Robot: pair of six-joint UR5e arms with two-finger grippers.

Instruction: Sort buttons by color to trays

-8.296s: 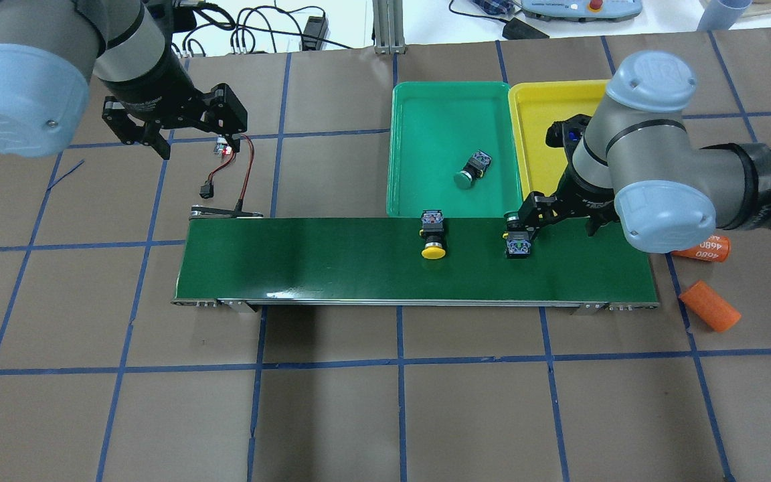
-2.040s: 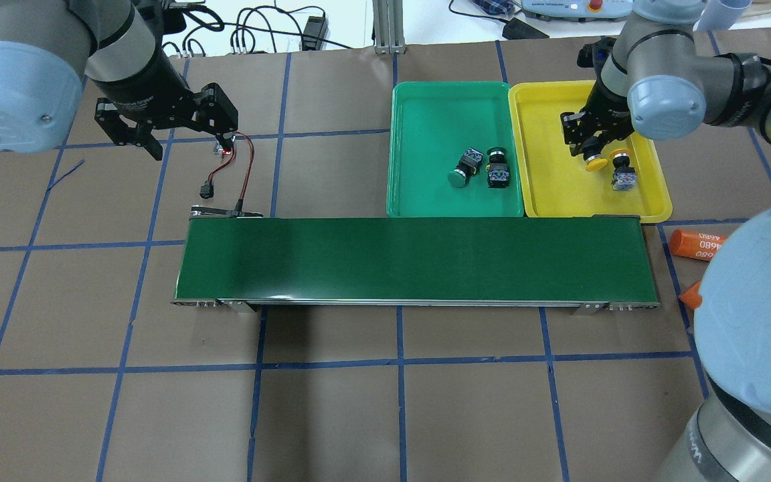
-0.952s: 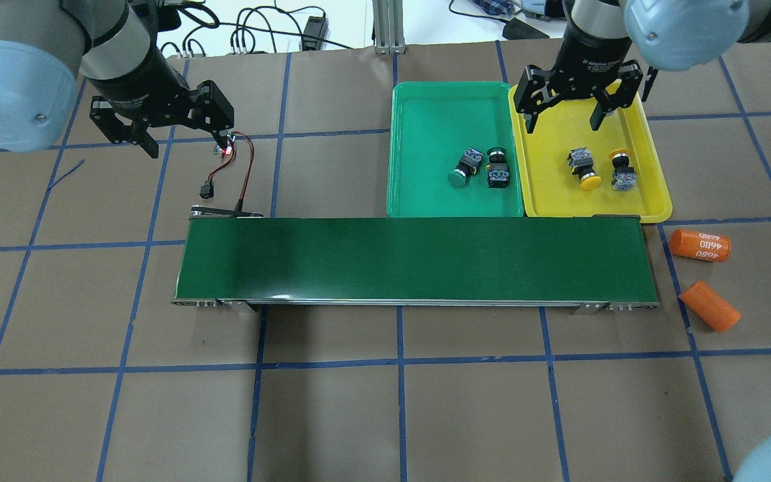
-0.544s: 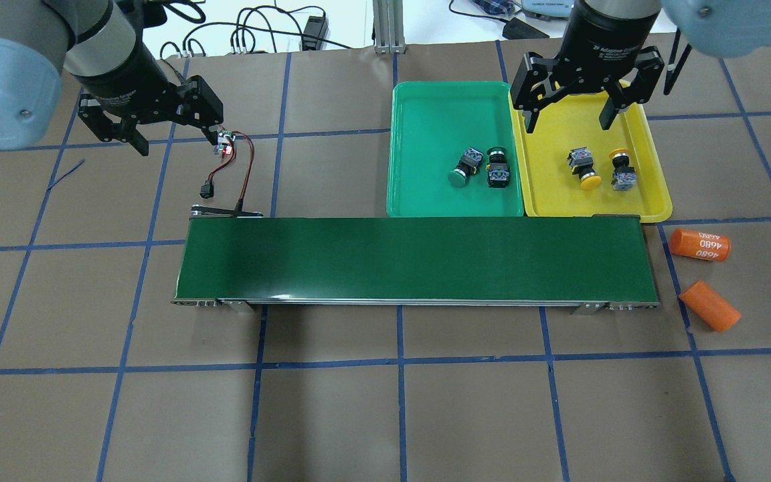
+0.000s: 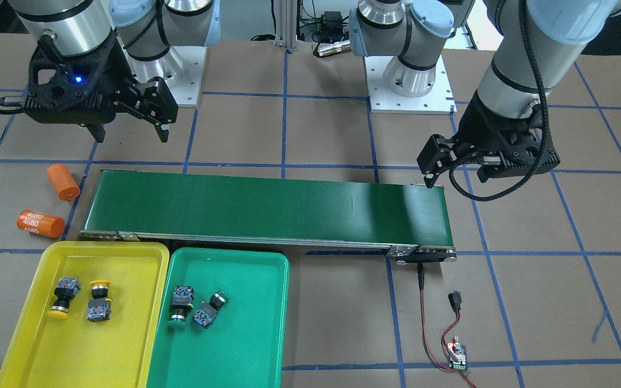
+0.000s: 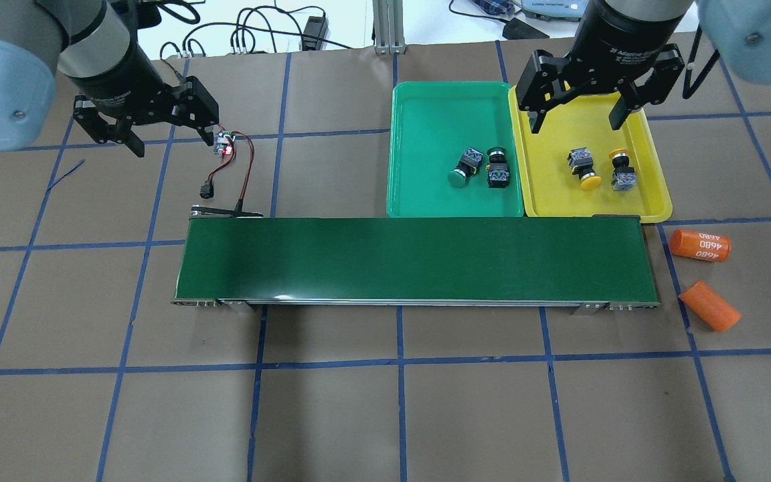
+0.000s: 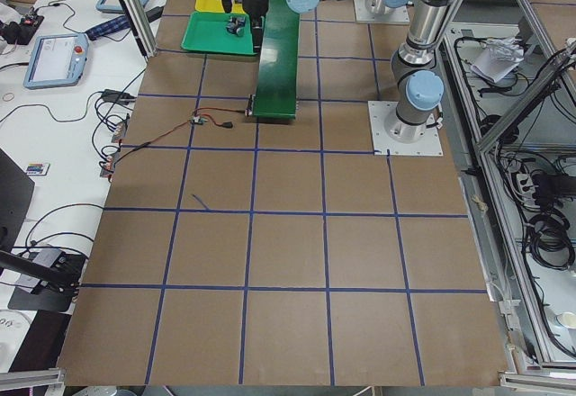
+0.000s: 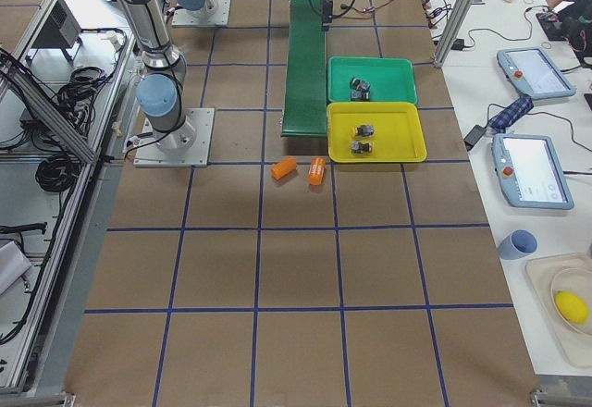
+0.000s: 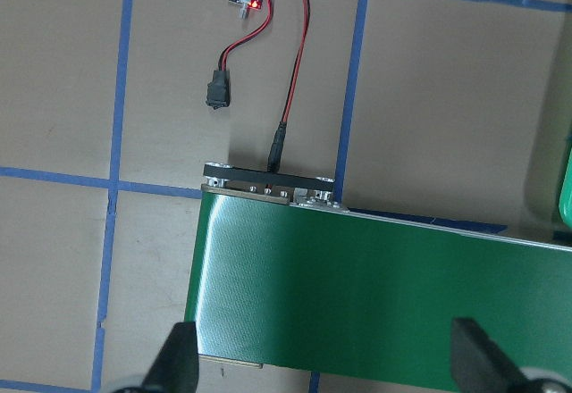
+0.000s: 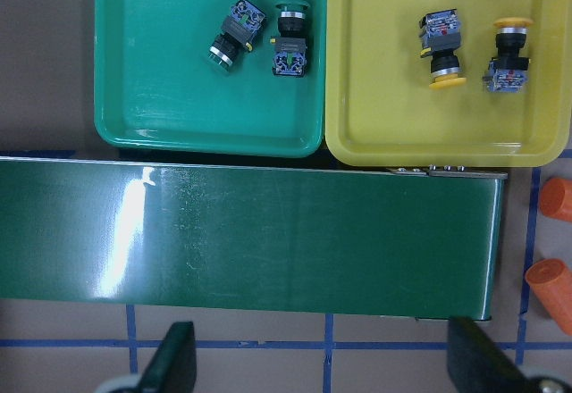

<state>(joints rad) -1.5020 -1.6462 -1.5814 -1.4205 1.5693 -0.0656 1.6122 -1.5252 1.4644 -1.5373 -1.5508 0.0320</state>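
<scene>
The near part of the bench [image 6: 385, 415] is brown paper crossed by blue tape lines. Farther in, the belt [image 6: 415, 260] runs left to right. Off its right end lie two orange cylinders [image 6: 709, 305], close to the yellow tray's near right corner; the farther one [image 6: 699, 245] is marked "4680". Just beyond the belt's right half the trays sit side by side, rim against rim, the green tray [image 6: 425, 120] on the left and the yellow tray [image 6: 556, 197] on the right. Both green buttons lie on their sides in the green tray's near right part, just beside each other: the left one [image 6: 464, 168] points its cap near and left, the right one [image 6: 496, 168] points its cap away. Both yellow buttons lie in the middle of the yellow tray, near each other but apart: the left one [image 6: 583, 167] has its cap toward the belt, the right one [image 6: 621, 170] its cap away. The right jaws hang high over this end of the bench, spread wide and empty, fingers [image 10: 174, 362] clear of everything. The left jaws hang high over the belt's left end, also spread wide and empty. Beyond that end a small board [image 6: 225, 142] with a red light lies on the paper, joined to the belt by a red and black wire [image 6: 246, 167]. Black cables [image 6: 265, 30] trail along the bench's far edge.
</scene>
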